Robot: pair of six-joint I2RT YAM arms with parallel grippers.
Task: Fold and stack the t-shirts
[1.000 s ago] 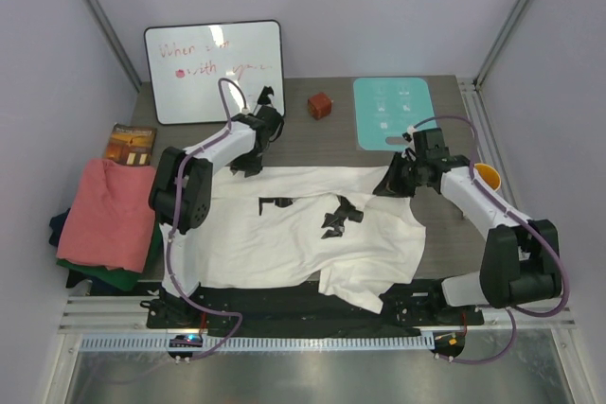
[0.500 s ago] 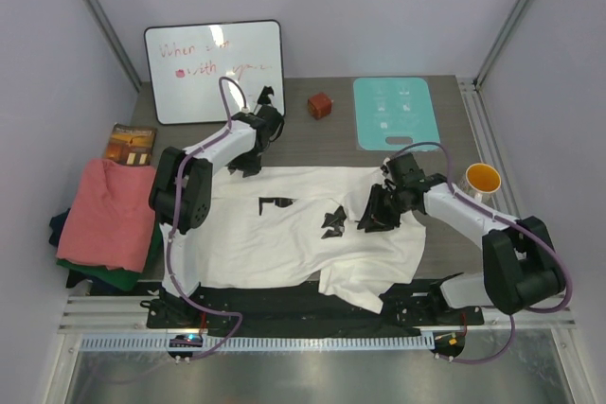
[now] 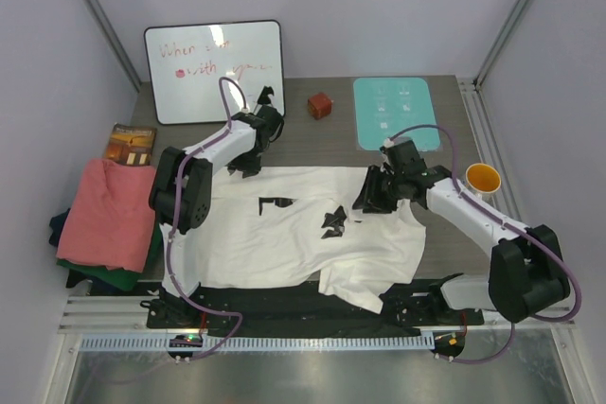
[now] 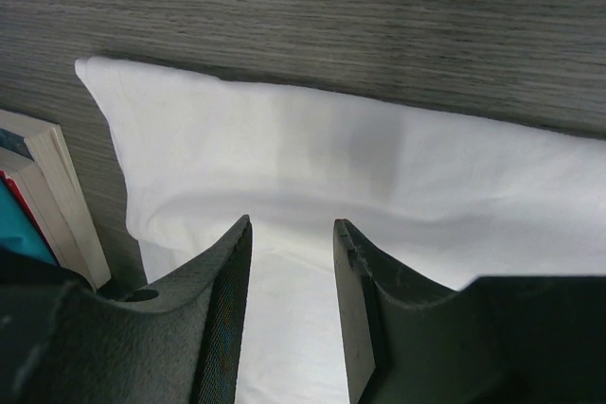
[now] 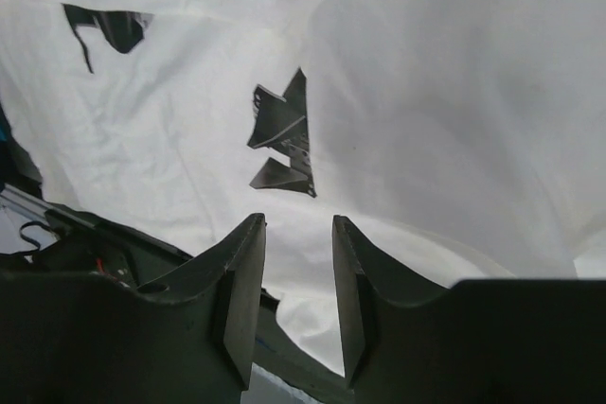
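White shirt (image 3: 284, 243) lies spread on desk (image 3: 331, 144), near hem rumpled. Left tool (image 4: 292, 226), jaws parted and empty, sits at far sleeve; right tool (image 5: 298, 222), likewise, hovers over chest. Step judged: smoothing. Next: pinch edges, fold.

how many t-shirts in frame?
4. A large white cloth t-shirt spread in the centre; salmon-pink t-shirt on top at left, dark green t-shirt beneath it, navy t-shirt peeking out leftmost. More may hide underneath.

Whiteboard (image 3: 214, 71), brown cube (image 3: 320, 105), teal mat (image 3: 395, 111), orange cup (image 3: 482, 178), book (image 3: 130, 144)
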